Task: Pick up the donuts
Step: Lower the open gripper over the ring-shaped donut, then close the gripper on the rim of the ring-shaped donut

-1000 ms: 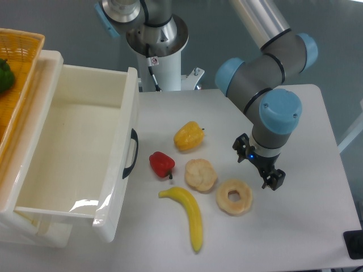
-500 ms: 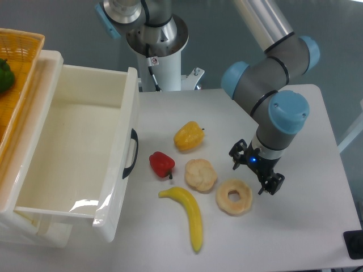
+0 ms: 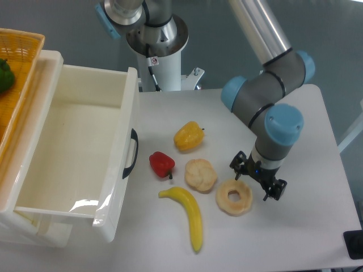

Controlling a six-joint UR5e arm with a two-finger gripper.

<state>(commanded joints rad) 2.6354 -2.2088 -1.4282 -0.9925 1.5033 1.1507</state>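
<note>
The donut (image 3: 233, 197) is a pale tan ring with a round centre hole, lying flat on the white table in front of the middle. My gripper (image 3: 256, 180) hangs just above its upper right edge, fingers open and spread, one fingertip (image 3: 237, 168) at the upper left and the other at the lower right. It holds nothing.
A cream scalloped pastry (image 3: 200, 174) lies just left of the donut. A banana (image 3: 188, 212), a red pepper (image 3: 161, 164) and a yellow pepper (image 3: 189, 136) lie further left. An open white drawer (image 3: 79, 153) stands at the left, with a wicker basket (image 3: 17, 62) to the left of it.
My gripper has moved down toward the donut and turned at the wrist. The donut and the other items have not moved.
</note>
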